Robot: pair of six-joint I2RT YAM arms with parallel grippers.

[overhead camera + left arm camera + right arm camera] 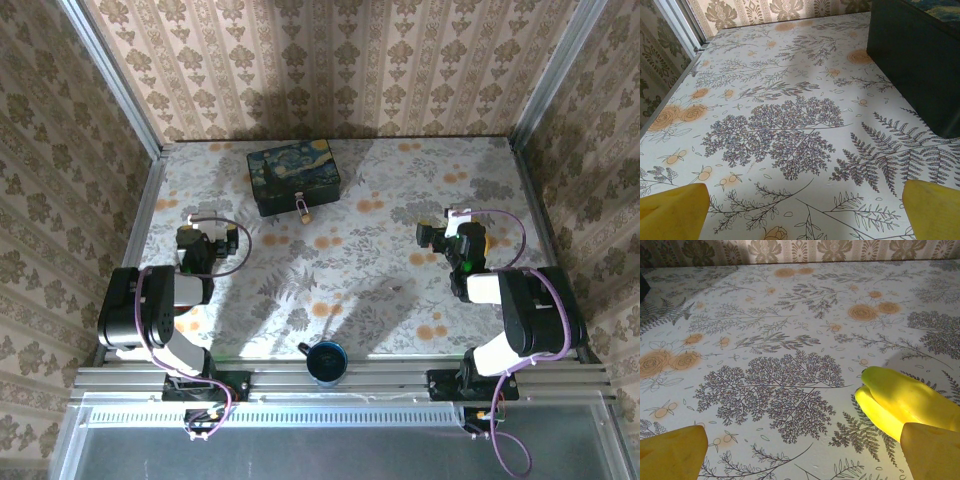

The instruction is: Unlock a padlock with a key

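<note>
From above, spotting the padlock [303,210] straight away: tiny, brass-coloured, right up against the middle of the near face of the dark blue box [293,176], toward the far side of the flowered table [370,280]. Too small to tell how the shackle stands.

Down to the left gripper [193,228]: off to the left of the padlock and a touch nearer the bases, clearly apart from it. Through the wrist camera, left gripper [800,212] spread wide, yellow fingertips [671,212] out at the bottom corners, holding nothing, just patterned table between them, with the dark blue box [917,60] looming up on the right.

Across to the right gripper [430,236]: well apart from the padlock, away to its right, out on bare table. Right gripper [800,455] spread wide too, clamped on nothing, with a rounded yellow shape [890,397] lying against the finger on the right. Cannot tell what that is.

And a dark blue mug [325,362] down at the near edge, between the two bases.
</note>
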